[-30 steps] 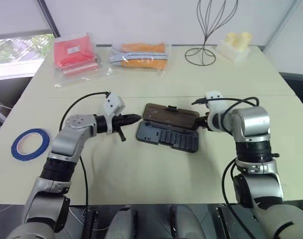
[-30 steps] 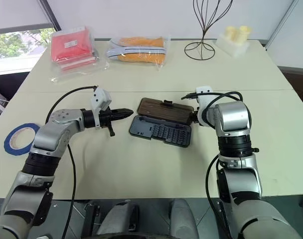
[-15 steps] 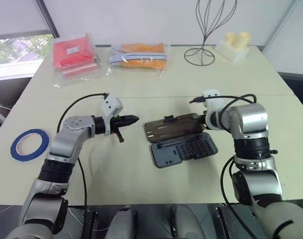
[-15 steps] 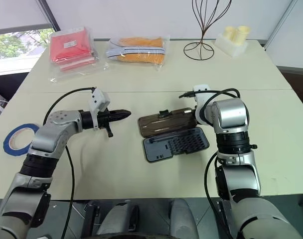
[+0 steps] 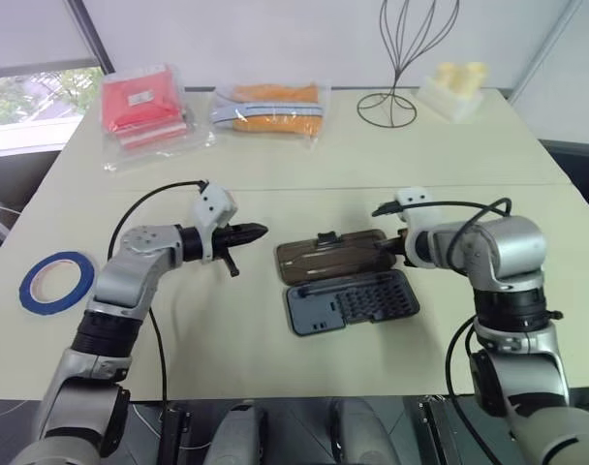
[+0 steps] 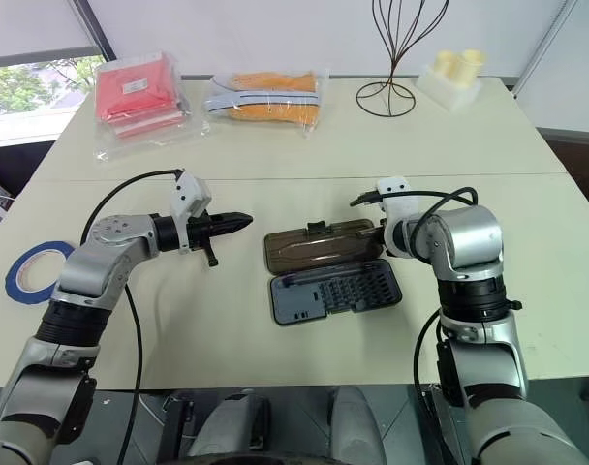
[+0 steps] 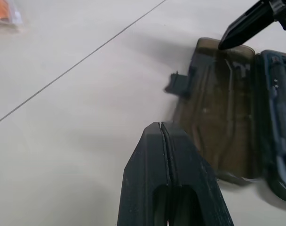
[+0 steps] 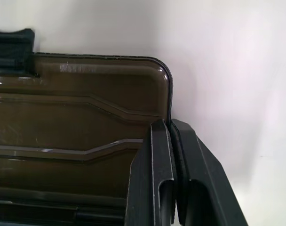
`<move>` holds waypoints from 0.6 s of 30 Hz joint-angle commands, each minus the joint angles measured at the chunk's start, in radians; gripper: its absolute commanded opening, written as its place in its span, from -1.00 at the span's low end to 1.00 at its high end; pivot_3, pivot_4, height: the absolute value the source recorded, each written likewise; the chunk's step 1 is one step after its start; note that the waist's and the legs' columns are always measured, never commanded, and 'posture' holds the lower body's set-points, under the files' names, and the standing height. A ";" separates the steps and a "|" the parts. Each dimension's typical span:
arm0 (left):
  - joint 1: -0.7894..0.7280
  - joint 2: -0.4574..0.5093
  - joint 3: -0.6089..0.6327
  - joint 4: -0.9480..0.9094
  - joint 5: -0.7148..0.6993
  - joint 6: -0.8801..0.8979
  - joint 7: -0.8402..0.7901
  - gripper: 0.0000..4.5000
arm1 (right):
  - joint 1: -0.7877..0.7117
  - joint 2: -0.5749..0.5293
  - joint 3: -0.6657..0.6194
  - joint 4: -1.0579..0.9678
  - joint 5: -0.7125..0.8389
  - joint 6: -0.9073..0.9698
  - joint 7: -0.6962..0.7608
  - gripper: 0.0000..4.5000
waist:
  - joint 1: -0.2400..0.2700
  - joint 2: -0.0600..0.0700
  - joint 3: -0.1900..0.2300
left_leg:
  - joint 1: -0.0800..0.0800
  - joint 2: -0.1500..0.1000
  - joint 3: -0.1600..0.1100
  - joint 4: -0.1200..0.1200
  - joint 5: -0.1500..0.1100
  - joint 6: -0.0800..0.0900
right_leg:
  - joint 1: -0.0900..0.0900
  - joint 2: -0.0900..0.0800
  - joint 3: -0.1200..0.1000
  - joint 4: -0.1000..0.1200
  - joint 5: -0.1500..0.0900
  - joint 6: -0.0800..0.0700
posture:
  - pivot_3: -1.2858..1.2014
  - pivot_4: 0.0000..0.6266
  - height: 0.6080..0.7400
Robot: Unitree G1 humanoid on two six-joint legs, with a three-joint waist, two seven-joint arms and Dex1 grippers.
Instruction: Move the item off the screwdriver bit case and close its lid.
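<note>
The item, a blue tape roll (image 5: 57, 281), lies flat near the table's left edge, well clear of the case. The screwdriver bit case lies open mid-table: its dark grey tray (image 5: 353, 302) of bit rows is nearer me, and the smoky brown lid (image 5: 328, 260) lies flat behind it. My right gripper (image 5: 389, 248) is at the lid's right end. In the right wrist view the right gripper (image 8: 169, 125) is shut on the lid's (image 8: 86, 122) thin edge. My left gripper (image 5: 261, 232) hovers shut and empty left of the case, pointing at it.
Along the far side of the table lie a red packet (image 5: 144, 102), an orange packet (image 5: 272, 107), a black wire stand (image 5: 401, 58) and a pale yellow block (image 5: 454, 85). A seam (image 5: 304, 189) crosses the table behind the case.
The right gripper closed on the lid's right end and pulled back. The case swung round and slid nearer and to the right. The left arm stayed still.
</note>
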State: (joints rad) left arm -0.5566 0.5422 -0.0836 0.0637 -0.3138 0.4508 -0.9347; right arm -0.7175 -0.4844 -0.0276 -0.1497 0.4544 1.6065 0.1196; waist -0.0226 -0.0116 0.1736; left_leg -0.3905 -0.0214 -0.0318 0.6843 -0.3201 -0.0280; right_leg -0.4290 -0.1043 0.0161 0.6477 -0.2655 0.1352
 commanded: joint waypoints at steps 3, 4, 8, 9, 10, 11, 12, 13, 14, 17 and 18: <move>-0.010 0.006 0.012 -0.031 -0.001 -0.015 -0.004 -1.00 | 0.021 -0.109 0.023 -0.007 0.348 0.008 -0.152 -0.99 | 0.002 0.000 0.000 | 0.000 0.000 0.000 0.000 0.000 0.000 | 0.000 0.000 0.000 0.000 0.000 0.000 | 0.03 -0.52 1.00; -0.010 0.006 0.011 -0.031 0.000 -0.016 -0.005 -1.00 | 0.019 -0.128 0.027 0.006 0.411 0.008 -0.193 -0.99 | 0.003 0.000 0.000 | 0.000 0.000 0.000 0.000 0.000 0.000 | 0.000 0.000 0.000 0.000 0.000 0.000 | 0.03 -0.52 1.00; -0.006 0.007 0.010 -0.034 0.000 -0.016 -0.005 -1.00 | 0.013 -0.187 0.025 0.062 0.692 0.008 -0.408 -0.99 | 0.003 0.000 0.000 | 0.000 0.000 0.000 0.000 -0.001 0.001 | 0.000 0.000 0.000 -0.001 0.000 0.000 | 0.03 -0.52 1.00; -0.005 0.007 0.010 -0.036 0.000 -0.016 -0.005 -1.00 | 0.015 -0.189 0.016 0.075 0.752 0.008 -0.475 -0.99 | 0.003 0.000 0.000 | 0.000 0.000 0.000 0.000 -0.001 0.002 | 0.000 0.000 0.000 -0.001 0.000 0.000 | 0.03 -0.52 1.00; -0.003 0.007 0.009 -0.037 0.001 -0.017 -0.005 -1.00 | 0.018 -0.187 0.004 0.089 0.809 0.008 -0.544 -0.99 | 0.003 0.000 0.000 | 0.000 0.000 0.000 0.000 -0.001 0.002 | 0.000 0.000 0.000 -0.001 0.000 0.000 | 0.03 -0.52 1.00; -0.002 0.007 0.008 -0.039 0.002 -0.017 -0.005 -1.00 | 0.022 -0.183 -0.009 0.102 0.863 0.008 -0.612 -0.99 | 0.003 0.000 0.000 | 0.000 0.000 0.000 0.000 -0.001 0.002 | 0.000 0.000 0.000 -0.001 0.000 0.000 | 0.03 -0.52 1.00; -0.002 0.007 0.007 -0.039 0.002 -0.017 -0.005 -1.00 | 0.028 -0.176 -0.027 0.118 0.919 0.008 -0.687 -0.99 | 0.003 0.000 0.000 | 0.000 0.001 0.000 0.000 -0.001 0.002 | 0.000 0.000 0.000 -0.001 0.000 0.000 | 0.03 -0.52 1.00; -0.001 0.008 0.007 -0.040 0.003 -0.018 -0.006 -1.00 | 0.033 -0.168 -0.042 0.131 0.968 0.008 -0.754 -0.99 | 0.003 0.000 0.000 | 0.000 0.001 0.000 0.000 -0.001 0.002 | 0.000 0.000 0.000 -0.001 0.000 0.000 | 0.03 -0.52 1.00; -0.001 0.007 0.005 -0.041 0.004 -0.018 -0.005 -1.00 | 0.042 -0.156 -0.063 0.140 1.015 0.008 -0.825 -0.99 | 0.004 0.000 0.000 | 0.000 0.001 0.000 0.000 -0.001 0.002 | 0.000 0.000 0.000 -0.001 0.000 0.000 | 0.03 -0.52 1.00; 0.001 0.005 0.003 -0.045 0.006 -0.018 -0.005 -1.00 | 0.089 -0.225 0.020 0.137 1.332 -0.161 -1.100 -0.99 | 0.008 0.000 0.000 | -0.001 0.001 0.000 0.000 -0.001 0.002 | 0.000 0.000 0.000 -0.001 0.000 0.000 | 0.03 -0.52 1.00; 0.001 0.005 0.003 -0.045 0.006 -0.018 -0.005 -1.00 | 0.104 -0.255 0.060 0.124 1.433 -0.235 -1.185 -0.99 | 0.009 0.000 0.000 | -0.001 0.001 0.000 0.000 -0.001 0.002 | 0.000 -0.001 0.000 -0.001 0.000 0.000 | 0.03 -0.52 1.00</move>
State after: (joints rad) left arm -0.5516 0.5425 -0.0890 0.0594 -0.3056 0.4491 -0.9367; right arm -0.6313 -0.7067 -0.0087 -0.0136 1.7285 1.4528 -0.9397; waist -0.0135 -0.0120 0.1736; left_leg -0.3915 -0.0208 -0.0312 0.6846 -0.3213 -0.0257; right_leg -0.4287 -0.1056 0.0161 0.6465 -0.2655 0.1352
